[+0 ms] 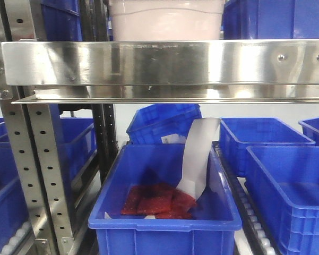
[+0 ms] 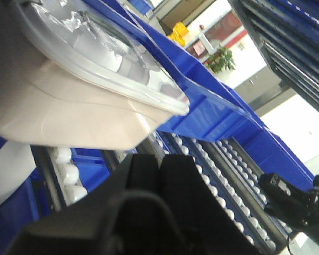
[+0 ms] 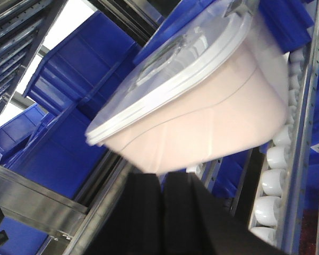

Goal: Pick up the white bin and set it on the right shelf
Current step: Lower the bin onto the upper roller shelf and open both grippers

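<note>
The white bin (image 1: pixel 164 21), a pinkish-white tub, stands on the right shelf behind its shiny steel front rail (image 1: pixel 164 64); only its lower body shows there. In the left wrist view the bin (image 2: pixel 69 111) with its glossy lid (image 2: pixel 95 48) is just beyond my left gripper (image 2: pixel 160 162), whose black fingers are pressed together with nothing between them. In the right wrist view the bin (image 3: pixel 201 122) sits right at the tips of my right gripper (image 3: pixel 160 178), also shut with fingers together. Whether the tips touch the bin I cannot tell.
Blue crates flank the bin on the shelf. Below, a blue crate (image 1: pixel 164 212) holds red packets and a white paper strip (image 1: pixel 199 154). More blue crates (image 1: pixel 286 180) stand right. A perforated upright (image 1: pixel 42 159) stands left. Roller tracks (image 2: pixel 228 175) run under the bin.
</note>
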